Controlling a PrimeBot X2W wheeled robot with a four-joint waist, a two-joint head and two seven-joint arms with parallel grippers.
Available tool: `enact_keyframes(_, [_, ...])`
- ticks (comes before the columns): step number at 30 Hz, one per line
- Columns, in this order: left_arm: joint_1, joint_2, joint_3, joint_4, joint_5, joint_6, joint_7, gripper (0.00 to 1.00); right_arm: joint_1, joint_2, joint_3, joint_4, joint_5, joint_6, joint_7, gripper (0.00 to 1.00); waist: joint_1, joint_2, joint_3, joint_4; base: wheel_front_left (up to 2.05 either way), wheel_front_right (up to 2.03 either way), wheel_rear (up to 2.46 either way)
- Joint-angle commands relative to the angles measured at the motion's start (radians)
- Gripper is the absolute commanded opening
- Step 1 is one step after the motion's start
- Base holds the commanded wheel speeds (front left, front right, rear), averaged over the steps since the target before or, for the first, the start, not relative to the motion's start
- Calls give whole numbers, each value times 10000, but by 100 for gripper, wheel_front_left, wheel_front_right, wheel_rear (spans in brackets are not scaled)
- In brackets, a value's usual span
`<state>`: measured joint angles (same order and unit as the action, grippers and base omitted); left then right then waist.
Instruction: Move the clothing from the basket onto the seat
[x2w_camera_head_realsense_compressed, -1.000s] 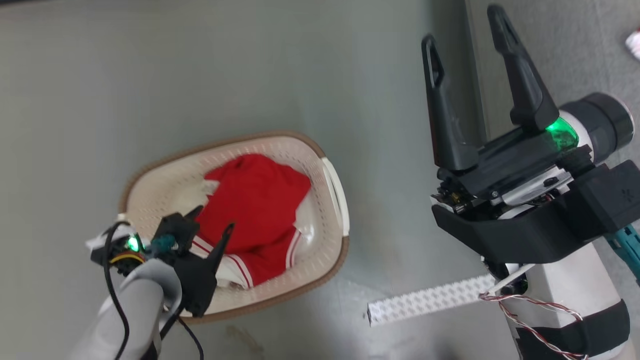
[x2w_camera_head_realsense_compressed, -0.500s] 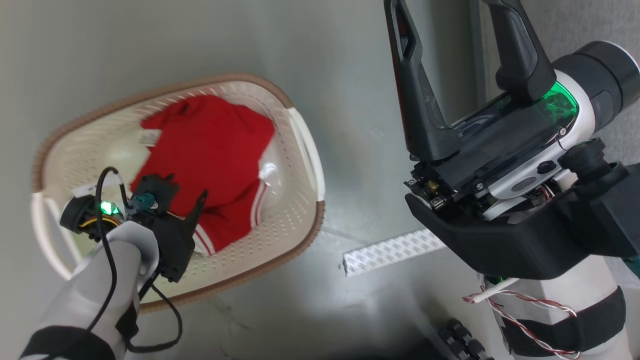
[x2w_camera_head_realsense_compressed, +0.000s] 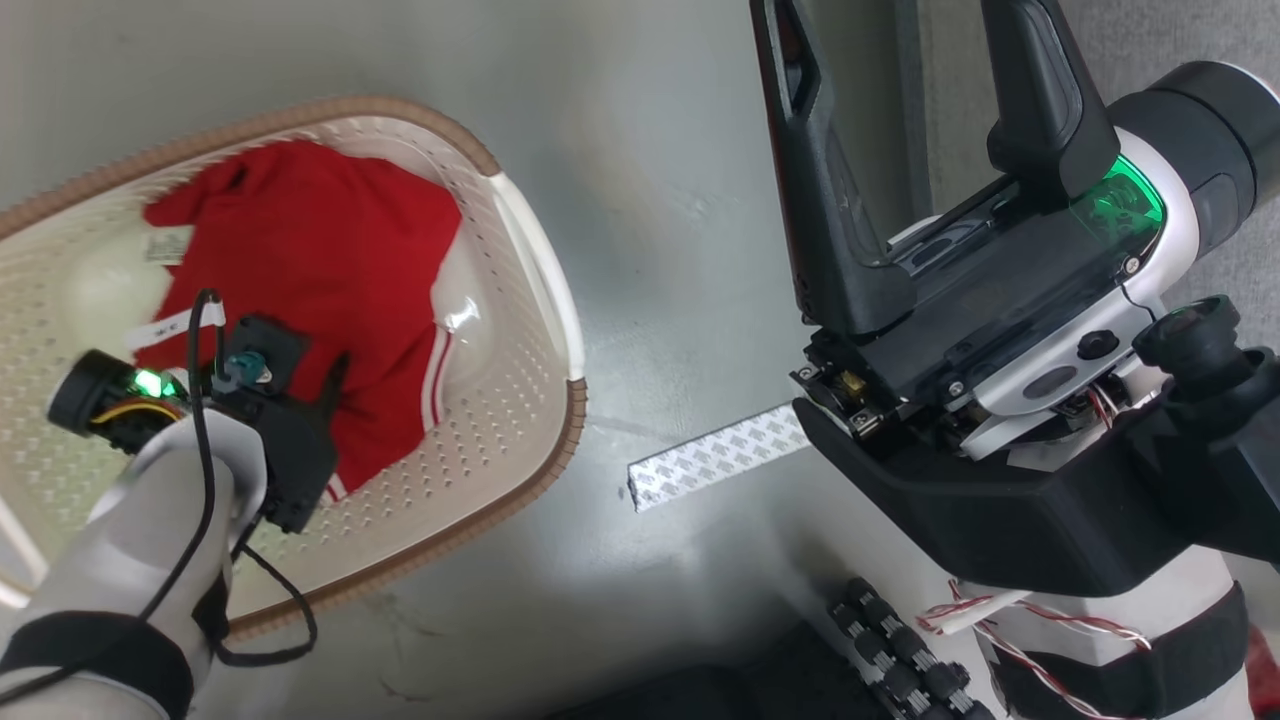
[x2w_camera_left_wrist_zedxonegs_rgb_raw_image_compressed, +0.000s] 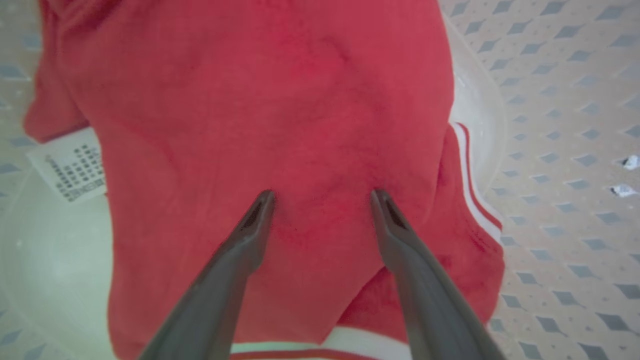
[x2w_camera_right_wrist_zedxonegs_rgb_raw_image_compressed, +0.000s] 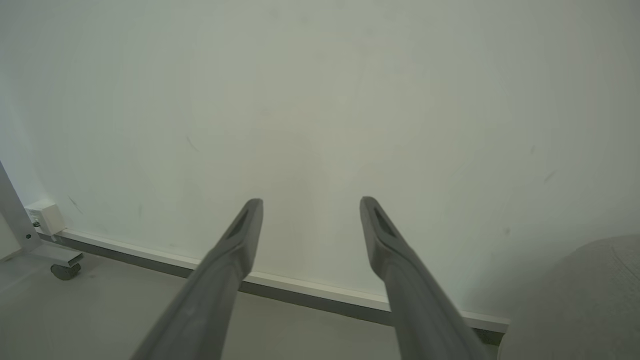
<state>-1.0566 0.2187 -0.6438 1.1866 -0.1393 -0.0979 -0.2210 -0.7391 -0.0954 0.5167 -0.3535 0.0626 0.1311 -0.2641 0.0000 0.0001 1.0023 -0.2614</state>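
The cream basket (x2w_camera_head_realsense_compressed: 530, 260) with a brown rim stands on the floor at the left of the head view. Red clothing (x2w_camera_head_realsense_compressed: 310, 240) with white stripes lies in it. My left gripper (x2w_camera_head_realsense_compressed: 315, 375) reaches down into the basket. In the left wrist view the left gripper (x2w_camera_left_wrist_zedxonegs_rgb_raw_image_compressed: 322, 195) is open, its fingertips (x2w_camera_left_wrist_zedxonegs_rgb_raw_image_compressed: 262, 200) at or just above the clothing (x2w_camera_left_wrist_zedxonegs_rgb_raw_image_compressed: 280, 100), with nothing gripped. My right gripper (x2w_camera_head_realsense_compressed: 895, 60) is open and empty, raised at the right, away from the basket. The grey seat (x2w_camera_head_realsense_compressed: 1180, 30) lies behind it, and a corner of the seat (x2w_camera_right_wrist_zedxonegs_rgb_raw_image_compressed: 575, 300) appears in the right wrist view.
A white patterned strip (x2w_camera_head_realsense_compressed: 715, 455) lies on the floor between the basket and my right arm. The clothing's own tag sticks out from its edge. The right gripper (x2w_camera_right_wrist_zedxonegs_rgb_raw_image_compressed: 307, 202) faces a pale wall with a baseboard (x2w_camera_right_wrist_zedxonegs_rgb_raw_image_compressed: 300, 290) and a wheeled frame foot (x2w_camera_right_wrist_zedxonegs_rgb_raw_image_compressed: 55, 265).
The head camera has moved, so the basket sits further left and higher in the picture. My left gripper has gone lower over the red clothing, still open. The right gripper looms larger.
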Motion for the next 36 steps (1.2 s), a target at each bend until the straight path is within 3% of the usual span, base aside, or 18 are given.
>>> enact_keyframes(1, [-157, 135, -67, 181, 109, 198, -49, 100, -89, 73, 33, -56, 50, -6, -14, 100, 0, -1, 310, -246, 0, 0, 0])
enact_keyframes(11, [-481, 169, -506, 690, 369, 442, 28, 100, -100, 160, 89, -25, 67, -6, -14, 100, 0, -1, 625, -361, 0, 0, 0])
enact_keyframes(12, [-511, 164, -539, 726, 388, 477, 43, 88, -92, 161, 87, -22, 71, -6, -14, 100, 0, -1, 629, -359, 0, 0, 0])
enact_keyframes(13, [-554, 158, -549, 750, 375, 487, 39, 54, -85, 158, 83, -23, 77, -6, -14, 100, 0, -1, 632, -356, 0, 0, 0])
enact_keyframes(15, [-583, 124, -563, 802, 303, 465, 100, 3, -61, 144, 75, -18, 89, -6, -14, 100, 0, -1, 622, -350, 0, 0, 0])
enact_keyframes(26, [-437, -68, -841, 606, 266, 401, -315, 0, 120, 128, -47, 92, 116, -6, -14, 100, 0, -1, 331, -140, 0, 0, 0])
enact_keyframes(36, [714, 272, -234, -1530, -379, 746, -445, 0, 514, -47, -296, 361, 152, -6, -14, 100, 0, -1, -714, 436, 0, 0, 0])
